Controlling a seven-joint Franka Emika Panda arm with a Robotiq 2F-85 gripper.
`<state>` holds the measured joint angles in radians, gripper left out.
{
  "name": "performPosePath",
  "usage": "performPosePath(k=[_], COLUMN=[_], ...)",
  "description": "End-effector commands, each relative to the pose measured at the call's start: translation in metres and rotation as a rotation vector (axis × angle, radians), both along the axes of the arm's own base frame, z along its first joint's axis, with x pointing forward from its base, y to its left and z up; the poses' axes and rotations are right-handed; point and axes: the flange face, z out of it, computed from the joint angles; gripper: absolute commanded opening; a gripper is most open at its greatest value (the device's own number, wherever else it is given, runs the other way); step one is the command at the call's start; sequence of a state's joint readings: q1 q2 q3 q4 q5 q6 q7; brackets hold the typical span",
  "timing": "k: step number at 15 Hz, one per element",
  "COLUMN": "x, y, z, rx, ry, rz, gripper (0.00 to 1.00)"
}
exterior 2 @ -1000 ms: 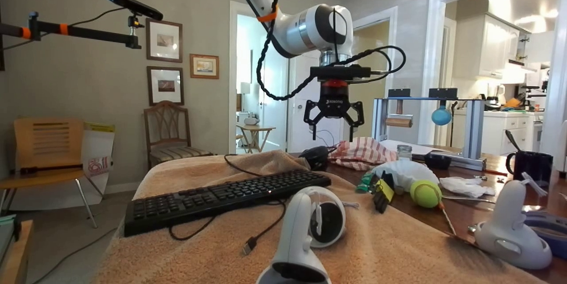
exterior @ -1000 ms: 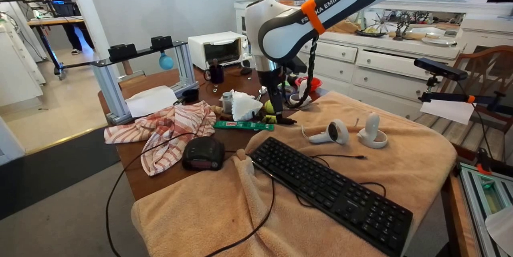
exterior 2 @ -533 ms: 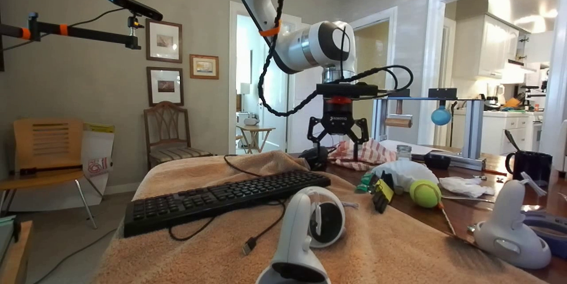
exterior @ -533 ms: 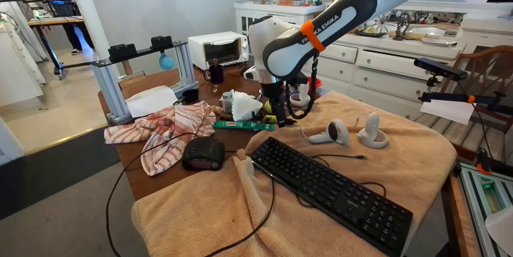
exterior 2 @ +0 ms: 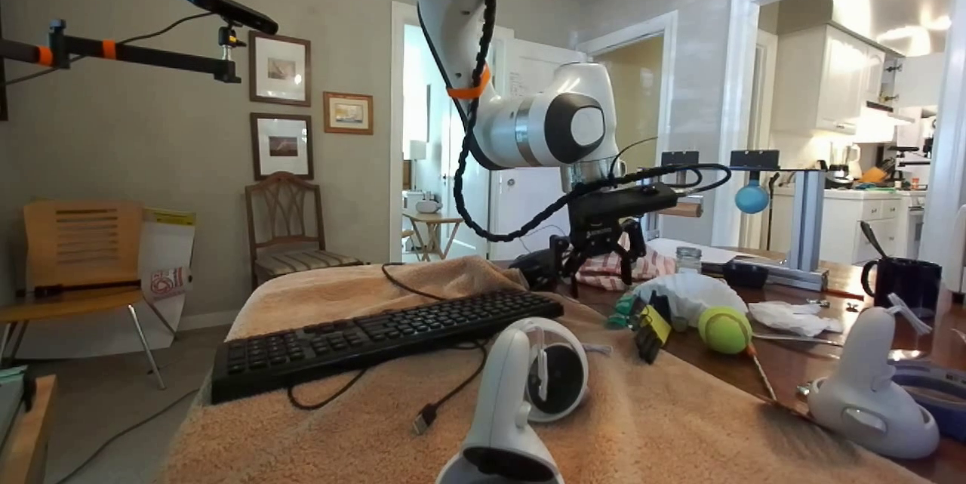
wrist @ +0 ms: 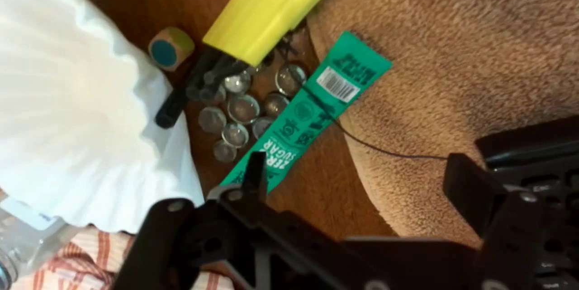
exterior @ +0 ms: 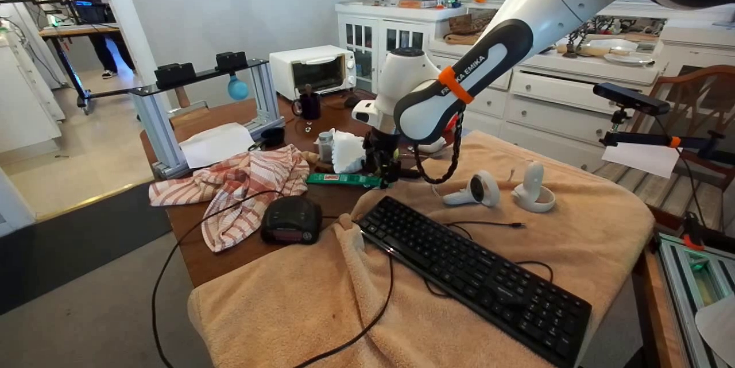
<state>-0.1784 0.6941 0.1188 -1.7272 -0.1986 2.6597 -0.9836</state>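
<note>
The gripper [wrist: 357,163] hung tilted above the place where the edge of the tan blanket [wrist: 452,54] met the table [wrist: 330,195], its jaws spread apart. Nearest was the green packet [wrist: 294,131], lying aslant on the table, one end reaching the blanket and the other passing behind one of the jaws in the wrist view; whether those two touched could not be told. Left of the packet in that view lay several glass beads [wrist: 244,109], then a white ruffled paper filter [wrist: 90,100]. On the beads' far side were a yellow and black object [wrist: 267,14] and a small block [wrist: 169,50] with a blue spot. In an exterior view, a black keyboard [exterior: 474,276] rested on the blanket.
</note>
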Motion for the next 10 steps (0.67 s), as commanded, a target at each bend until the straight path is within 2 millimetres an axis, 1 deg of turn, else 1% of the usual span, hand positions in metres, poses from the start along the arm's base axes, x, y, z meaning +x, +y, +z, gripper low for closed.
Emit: performPosePath(k=[1,4,6,8,10], x=[-0.009,-0.020,-0.025,-0.026,-0.023], y=[0.018,0.030,0.029,0.027,0.024], z=[-0.005,-0.006,-0.005,-0.003,0.003], rx=[0.049,0.076,0.079,0.077,0.072], ry=[-0.053,-0.036,-0.028,-0.013,-0.034], rz=[0.159,0.226,0.219,0.206,0.181], gripper=[1.00,1.00,1.00,1.00,1.00])
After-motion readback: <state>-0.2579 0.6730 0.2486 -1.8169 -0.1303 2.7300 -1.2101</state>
